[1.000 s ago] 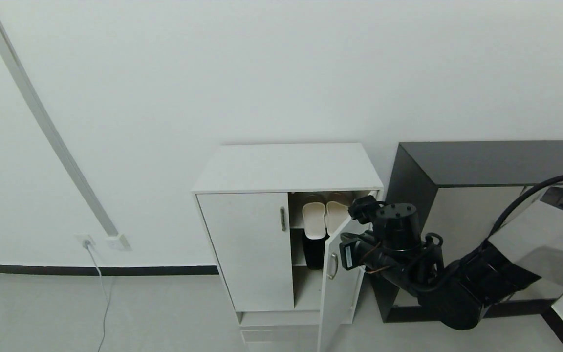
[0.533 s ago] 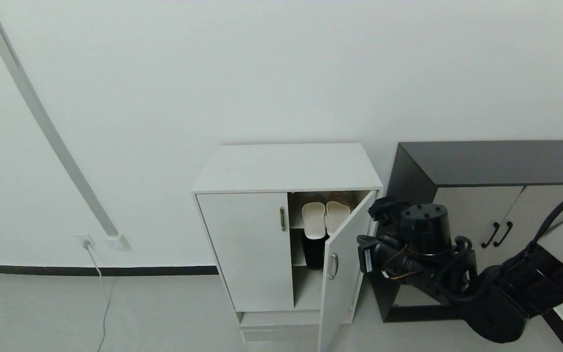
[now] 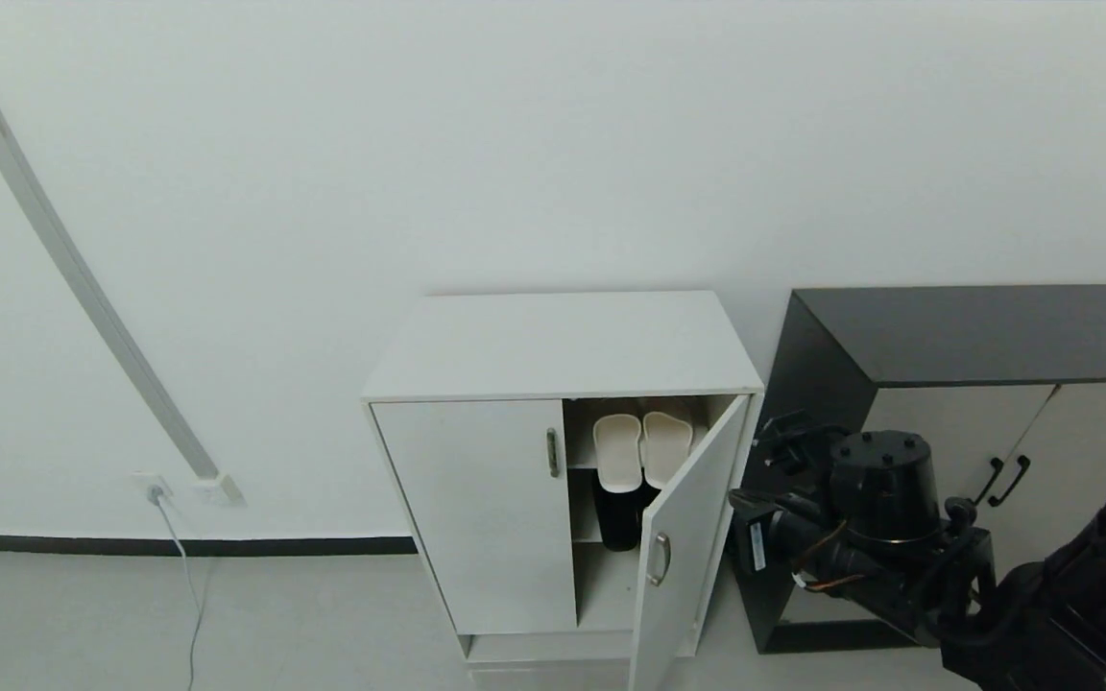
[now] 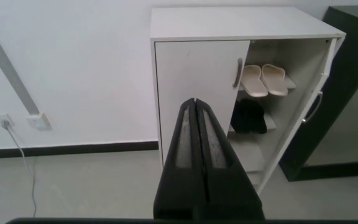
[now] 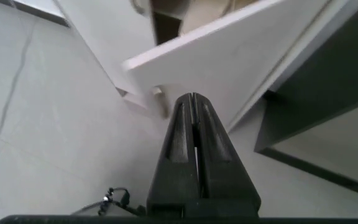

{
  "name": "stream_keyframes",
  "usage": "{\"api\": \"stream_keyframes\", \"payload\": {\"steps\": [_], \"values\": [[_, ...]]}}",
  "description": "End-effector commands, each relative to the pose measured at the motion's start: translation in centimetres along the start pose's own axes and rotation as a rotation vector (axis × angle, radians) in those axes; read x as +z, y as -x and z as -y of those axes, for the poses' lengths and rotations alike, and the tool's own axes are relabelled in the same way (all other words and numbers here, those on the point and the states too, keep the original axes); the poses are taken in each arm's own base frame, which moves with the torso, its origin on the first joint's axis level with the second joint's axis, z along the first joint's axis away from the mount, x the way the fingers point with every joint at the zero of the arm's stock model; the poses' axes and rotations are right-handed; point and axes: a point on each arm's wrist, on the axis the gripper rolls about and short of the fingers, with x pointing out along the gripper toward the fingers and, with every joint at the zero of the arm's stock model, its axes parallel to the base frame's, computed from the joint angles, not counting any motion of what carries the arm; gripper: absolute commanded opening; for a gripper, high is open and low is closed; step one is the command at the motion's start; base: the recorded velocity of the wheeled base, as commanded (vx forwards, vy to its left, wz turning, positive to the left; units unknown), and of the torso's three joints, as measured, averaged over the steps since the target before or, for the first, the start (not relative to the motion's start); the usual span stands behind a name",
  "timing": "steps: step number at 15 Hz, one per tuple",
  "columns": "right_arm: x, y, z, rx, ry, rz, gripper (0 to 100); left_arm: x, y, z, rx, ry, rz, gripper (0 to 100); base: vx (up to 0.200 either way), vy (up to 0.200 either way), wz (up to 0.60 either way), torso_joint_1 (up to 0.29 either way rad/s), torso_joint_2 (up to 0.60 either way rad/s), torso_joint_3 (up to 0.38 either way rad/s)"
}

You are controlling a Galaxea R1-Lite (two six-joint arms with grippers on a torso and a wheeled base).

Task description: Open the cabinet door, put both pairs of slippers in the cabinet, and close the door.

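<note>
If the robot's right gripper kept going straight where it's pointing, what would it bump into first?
Most likely the open cabinet door. The right gripper, shut, points at the door's white face, close to its handle. How far off the door is cannot be judged from these views.

Right of the white two-door cabinet [image 3: 563, 350], your right arm [image 3: 899, 566] is matte black throughout. You'll see a round, drum-shaped joint cap [image 3: 879, 461] dotted with small screws and a small white label [image 3: 757, 547] on the side facing the cabinet. Thin orange wires [image 3: 817, 566] run below the drum, and thick black cables [image 3: 961, 537] loop behind it. Your left gripper [image 4: 194, 102] and right gripper [image 5: 194, 96] look alike: two long, tapered black fingers meeting along a thin seam.
</note>
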Motion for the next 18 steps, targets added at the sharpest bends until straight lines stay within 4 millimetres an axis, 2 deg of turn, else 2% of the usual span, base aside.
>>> {"api": "stream_keyframes", "payload": {"steps": [1,9,13,18], "values": [[-1.0,-0.6,-0.2,0.001,0.011,-0.037,0,0.0,0.0,0.0,0.000,0.001,0.001,0,0.000,0.000,0.00,0.000,0.00,0.000],[-4.9,-5.7,-1.6,0.017,0.030,-0.091,0,0.0,0.0,0.0,0.000,0.002,0.001,0,0.000,0.000,0.00,0.000,0.00,0.000],[-5.4,-8.6,-1.8,0.010,0.024,-0.076,0,0.0,0.0,0.0,0.000,0.002,0.001,0,0.000,0.000,0.00,0.000,0.00,0.000],[-5.2,-11.1,-1.6,-0.006,0.009,-0.040,0,0.0,0.0,0.0,0.010,0.005,0.001,0,0.000,0.000,0.00,0.000,0.00,0.000]]}}
